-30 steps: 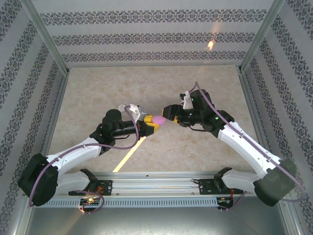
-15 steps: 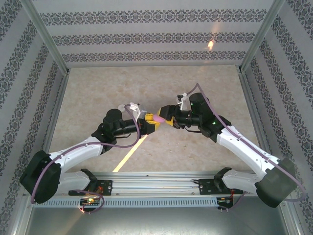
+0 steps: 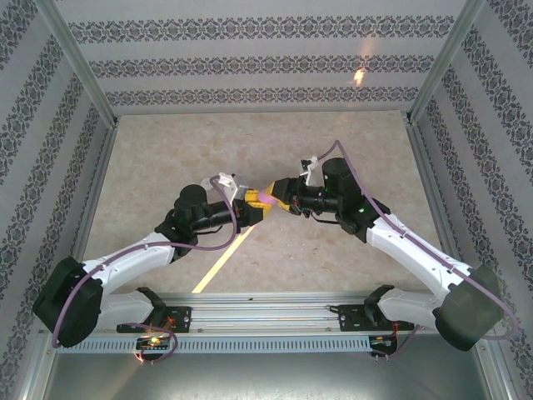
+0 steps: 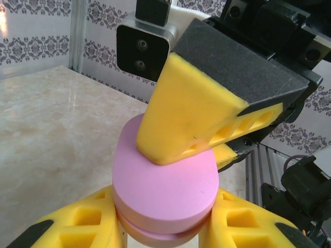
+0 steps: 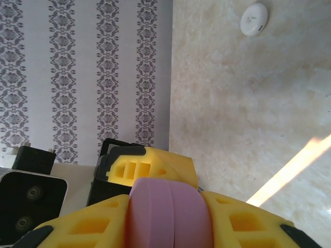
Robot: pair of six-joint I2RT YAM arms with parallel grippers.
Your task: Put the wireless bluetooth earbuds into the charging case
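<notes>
A pink charging case [image 3: 266, 198], lid closed, hangs above the table's middle between both arms. My left gripper [image 3: 258, 205] is shut on it, its yellow fingers [image 4: 67, 227] clamping the case [image 4: 165, 191] by its rounded sides. My right gripper [image 3: 280, 200] is shut on the same case [image 5: 168, 214] from the opposite side. One right finger [image 4: 191, 113] lies flat on the lid, with the other under the base. In the right wrist view the case's seam runs upright between the pads [image 5: 243, 222]. The earbuds are out of view.
A small white round case-like object [image 5: 254, 19] lies on the beige marble tabletop [image 3: 166, 158]. A bright strip of sunlight [image 3: 221, 262] crosses the table near the left arm. Patterned walls and metal posts enclose the table.
My right gripper has moved left to the pink case and its fingers have closed onto it. The left gripper has kept its hold and barely moved.
</notes>
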